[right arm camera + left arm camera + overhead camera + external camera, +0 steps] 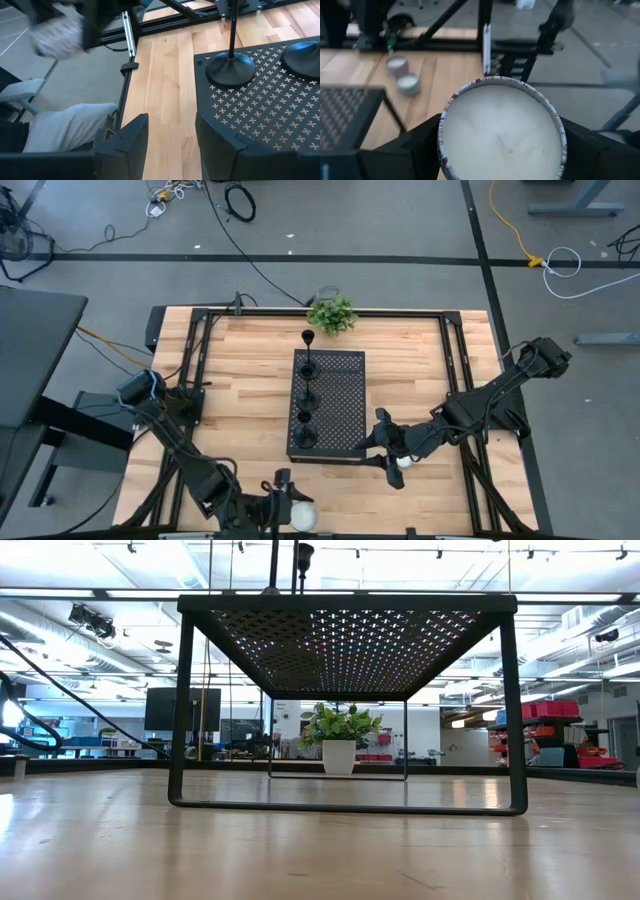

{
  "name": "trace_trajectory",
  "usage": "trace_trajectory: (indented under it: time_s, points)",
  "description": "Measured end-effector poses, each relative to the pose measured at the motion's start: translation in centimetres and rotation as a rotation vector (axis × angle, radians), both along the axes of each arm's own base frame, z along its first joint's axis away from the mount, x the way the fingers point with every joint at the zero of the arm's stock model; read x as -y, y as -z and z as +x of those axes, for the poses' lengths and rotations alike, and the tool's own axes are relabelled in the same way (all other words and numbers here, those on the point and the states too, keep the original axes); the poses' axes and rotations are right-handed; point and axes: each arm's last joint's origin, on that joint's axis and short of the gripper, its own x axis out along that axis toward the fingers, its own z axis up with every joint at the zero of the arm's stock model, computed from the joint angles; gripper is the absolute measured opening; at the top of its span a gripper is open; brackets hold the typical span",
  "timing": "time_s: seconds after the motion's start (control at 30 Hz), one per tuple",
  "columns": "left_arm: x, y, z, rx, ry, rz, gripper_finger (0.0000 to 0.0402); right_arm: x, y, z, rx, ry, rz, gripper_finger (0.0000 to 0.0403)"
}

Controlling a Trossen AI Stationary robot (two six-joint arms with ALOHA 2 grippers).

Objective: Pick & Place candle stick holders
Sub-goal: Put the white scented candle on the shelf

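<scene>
Three candle stick holders point(306, 402) stand upright in a row on top of the black perforated box point(328, 406), along its left part as seen from above; box sits mid-table on the wooden table point(240, 370), with a small potted plant point(332, 314) just beyond its far edge; the farthest holder's thin dark stem with a cup top point(308, 338) shows at the box's far edge near the plant.

Left gripper point(287, 515) is at the near edge of the table, ahead of the box's near-left corner; its fingers are clamped around a white round candle point(502, 134) in a patterned tin, one finger point(415, 150) on each side of the rim; two more small white candles point(402, 75) lie on the wood farther off in the left wrist view.

Right gripper point(385, 448) is raised at the box's near-right corner; its fingers point(125, 145) stand apart with bare wood between them, grasping nothing; one finger overlaps the box's edge in the right wrist view; a white candle point(405, 463) lies on the table right beside this gripper; the nearest holder base point(230, 67) sits on the perforated top ahead of the fingers, well clear of them.

Low view: only the box's frame and the plant behind it; holder stems rise well above the top.
</scene>
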Motion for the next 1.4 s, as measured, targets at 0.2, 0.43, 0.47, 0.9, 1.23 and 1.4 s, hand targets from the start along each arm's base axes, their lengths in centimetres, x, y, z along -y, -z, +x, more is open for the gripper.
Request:
trace_trajectory:
  time_s: [0.2,0.43,0.47,0.9,1.23,1.4]
  points:
    - [-1.3,-4.7,1.4,0.047,0.026,0.06,0.0294,-0.6,0.1,-0.5,-0.013,-0.022,-0.007,0.0164]
    - [-5.4,-10.2,3.1,0.029,-0.035,0.104,0.0294,-1.9,0.1,-1.4,-0.012,-0.066,-0.015,0.0164]
    - [-6.1,-11.1,3.2,0.03,-0.037,0.101,0.0294,-2.0,0.1,-1.5,-0.009,-0.06,-0.02,0.0164]
    - [-16.6,-14.8,6.6,-0.037,-0.093,0.097,0.0294,-4.0,0.8,-2.5,0.001,-0.04,-0.058,0.0164]
    - [-26.3,-14.4,8.5,-0.103,-0.227,0.062,0.0294,-4.6,1.7,-2.3,-0.03,-0.088,-0.091,0.0164]
    - [-30.2,-14.2,8.5,-0.128,-0.218,0.039,0.0294,-4.6,1.7,-2.2,-0.018,-0.117,-0.133,0.0164]
